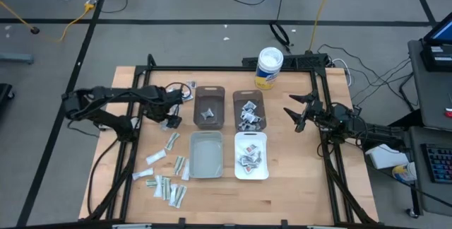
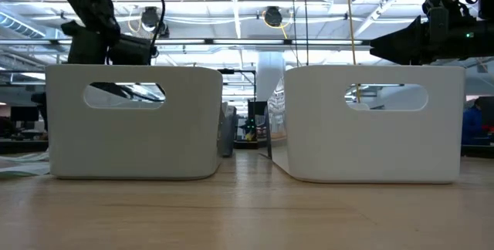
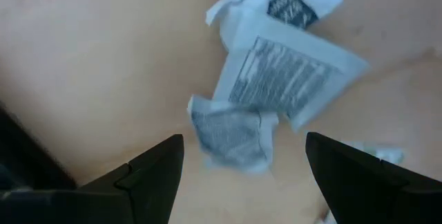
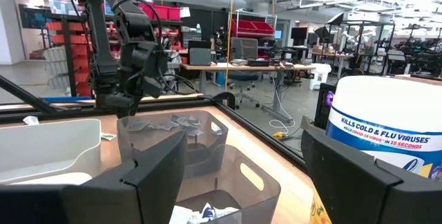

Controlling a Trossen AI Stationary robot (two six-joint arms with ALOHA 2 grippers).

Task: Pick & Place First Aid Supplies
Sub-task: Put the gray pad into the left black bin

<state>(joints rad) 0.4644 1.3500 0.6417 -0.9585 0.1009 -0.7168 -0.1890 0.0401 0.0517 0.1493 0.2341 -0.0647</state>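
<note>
We see the left claw (image 3: 238,165) wide, empty, poised over packets (image 3: 276,79) lying between its fingers on the table (image 3: 90,65). More packets sit beyond in the bins (image 1: 249,109). Right claw (image 1: 299,111) wide, waiting beside them.

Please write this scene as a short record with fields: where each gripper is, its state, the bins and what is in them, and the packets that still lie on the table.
left gripper: open, above a small pile of packets left of the bins, holding nothing
right gripper: open, empty, right of the bins
dark far bins: left one holds one packet, right one holds several
near bins: grey one looks empty; white one holds some packets
loose packets: scattered on the table, left of the near bins
round tub: at the far edge
</note>
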